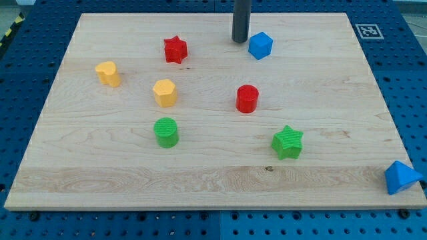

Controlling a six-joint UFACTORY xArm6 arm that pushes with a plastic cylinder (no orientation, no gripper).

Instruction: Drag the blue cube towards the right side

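The blue cube [260, 45] sits near the view's top, a little right of centre, on the wooden board [333, 153]. My tip [239, 40] is the lower end of the dark rod that comes down from the view's top edge. It stands just left of the blue cube, very close to it; I cannot tell whether it touches.
A red star [175, 49] lies left of the tip. A yellow heart-shaped block, a yellow hexagonal block [165, 93], a red cylinder [247, 99], a green cylinder [166, 132] and a green star [287, 142] are spread lower down. A blue triangular block [401, 177] overhangs the bottom right corner.
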